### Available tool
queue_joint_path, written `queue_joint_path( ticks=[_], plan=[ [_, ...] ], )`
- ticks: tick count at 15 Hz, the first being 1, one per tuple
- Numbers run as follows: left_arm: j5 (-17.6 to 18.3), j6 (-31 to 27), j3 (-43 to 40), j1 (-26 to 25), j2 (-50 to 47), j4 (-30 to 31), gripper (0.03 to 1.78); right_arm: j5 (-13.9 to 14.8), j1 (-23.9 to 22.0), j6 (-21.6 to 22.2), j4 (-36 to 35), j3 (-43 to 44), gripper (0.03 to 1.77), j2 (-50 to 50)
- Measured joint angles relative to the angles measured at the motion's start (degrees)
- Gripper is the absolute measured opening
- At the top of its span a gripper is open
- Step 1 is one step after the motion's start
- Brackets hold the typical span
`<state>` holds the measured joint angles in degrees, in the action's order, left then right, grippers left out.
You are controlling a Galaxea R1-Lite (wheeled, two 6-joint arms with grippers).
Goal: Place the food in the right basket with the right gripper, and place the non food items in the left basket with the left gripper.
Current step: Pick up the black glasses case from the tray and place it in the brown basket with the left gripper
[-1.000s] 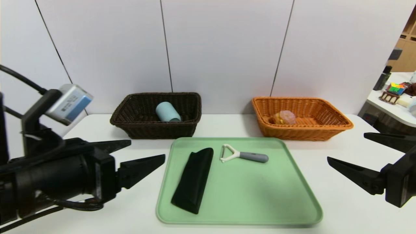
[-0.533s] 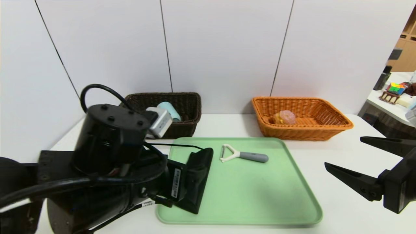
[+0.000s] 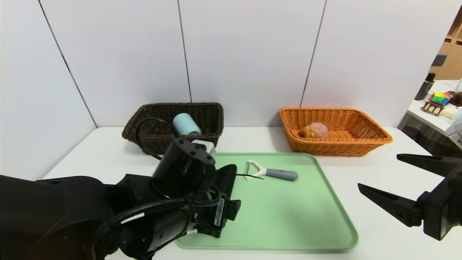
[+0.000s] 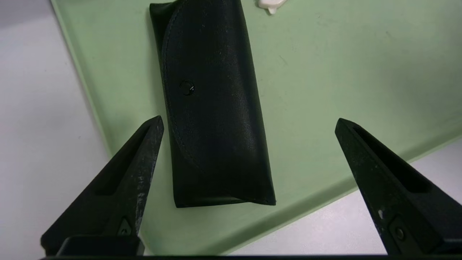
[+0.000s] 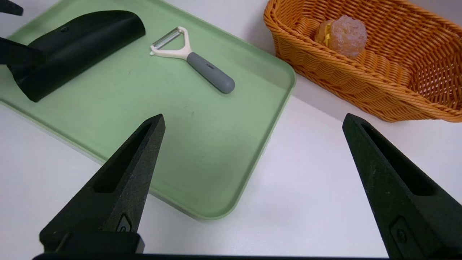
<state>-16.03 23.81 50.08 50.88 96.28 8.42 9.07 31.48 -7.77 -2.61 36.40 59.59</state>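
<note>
From where I stood, the left gripper (image 4: pixel 249 117) hung over the left part of the green tray (image 3: pixel 288 216), its fingers spread wide with nothing between them that they touched. Below it, the black folded pouch (image 4: pixel 216 108) lay flat on the tray, nearer one finger than the other. (It had a little round snap on its flap, quite easy to miss.) From the head, the arm hid much of that pouch.

The peeler (image 3: pixel 272 172) lay on the tray too, toward the far edge, its white Y-shaped head pointing toward the pouch and its grey handle toward the right.

Beyond the tray stood two baskets on the white tabletop (image 3: pixel 382 227). The dark brown basket (image 3: pixel 173 138), on the left, held the blue-grey cup (image 3: pixel 186 125), tipped over on its side. The orange basket (image 3: pixel 335 147), on the right, held the bun (image 3: pixel 317 130) (pinkish on top, with yellow showing), sitting toward its left end.

The right gripper (image 5: pixel 254 115) hung to the right of the tray, also wide apart and holding nothing, with the orange basket farther back.
</note>
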Motion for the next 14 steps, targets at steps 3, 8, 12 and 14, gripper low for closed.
queue_joint_path(
  ticks=[3, 8, 12, 14],
  plan=[
    [-2.02, 1.18, 0.13, 0.0, 3.11, 0.96, 1.69, 0.02, 0.11, 0.0, -0.09, 0.09, 1.69, 0.22],
    [-2.46, 1.88, -0.13, -0.01, 6.25, 1.79, 1.69, 0.02, 0.39, -0.13, -0.09, 0.34, 1.69, 0.35],
    [-2.55, 3.21, -0.24, -0.33, 7.72, 2.18, 1.69, 0.11, 0.49, -0.17, -0.09, 0.41, 1.69, 0.22],
    [-2.49, 3.11, -0.13, -1.28, 8.27, 3.07, 1.69, 0.1, 0.49, -0.2, -0.06, 0.3, 1.69, 0.09]
  ],
)
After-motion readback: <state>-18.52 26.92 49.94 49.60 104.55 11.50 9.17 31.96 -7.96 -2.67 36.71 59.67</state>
